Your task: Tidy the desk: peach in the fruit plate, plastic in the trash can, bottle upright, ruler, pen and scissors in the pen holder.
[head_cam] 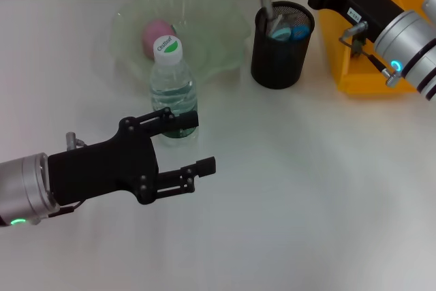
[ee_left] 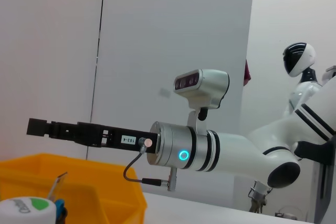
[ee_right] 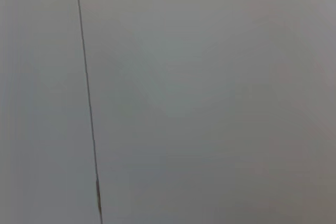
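Clear plastic bottle (head_cam: 173,90) upright; left gripper (head_cam: 194,142) open beside.

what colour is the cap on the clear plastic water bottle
White with a green mark, on the clear plastic water bottle's cap; head view shows it best.

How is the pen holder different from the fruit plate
The pen holder is black mesh, tall and straight-walled; the fruit plate is pale translucent green, wide and shallow with a wavy rim. The pen holder has tools standing in it; the fruit plate holds a pink peach. Both are upright on the white desk.
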